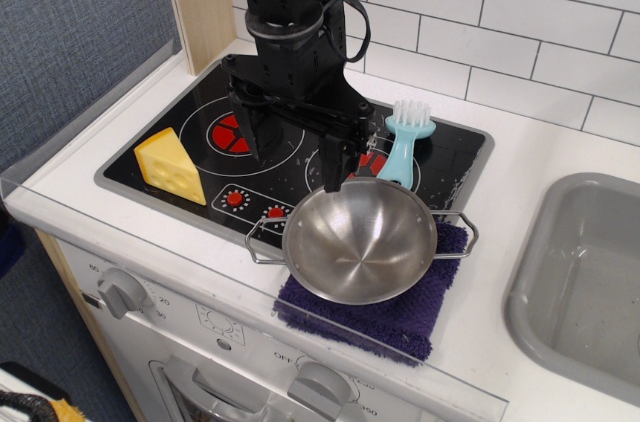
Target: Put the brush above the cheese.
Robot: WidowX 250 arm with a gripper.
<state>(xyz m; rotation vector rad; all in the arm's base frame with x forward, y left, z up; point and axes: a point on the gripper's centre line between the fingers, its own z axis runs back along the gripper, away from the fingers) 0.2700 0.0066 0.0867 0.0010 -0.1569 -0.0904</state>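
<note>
The yellow cheese wedge [171, 166] stands on the left side of the black toy stovetop [455, 157]. The light-blue brush [404, 143] lies on the right side of the stovetop, white bristles pointing toward the tiled wall, its handle end near the bowl's rim. My black gripper [295, 162] hangs low over the middle of the stovetop, between the cheese and the brush. Its jaws are spread wide apart and hold nothing. The right fingertip [333, 178] is just left of the brush handle and does not touch it.
A steel bowl with wire handles [360, 242] sits on a purple cloth [400, 320] at the stove's front right. A grey sink [585, 277] is at the right. A wooden post [200, 2] and tiled wall stand behind. Oven knobs [122, 292] line the front.
</note>
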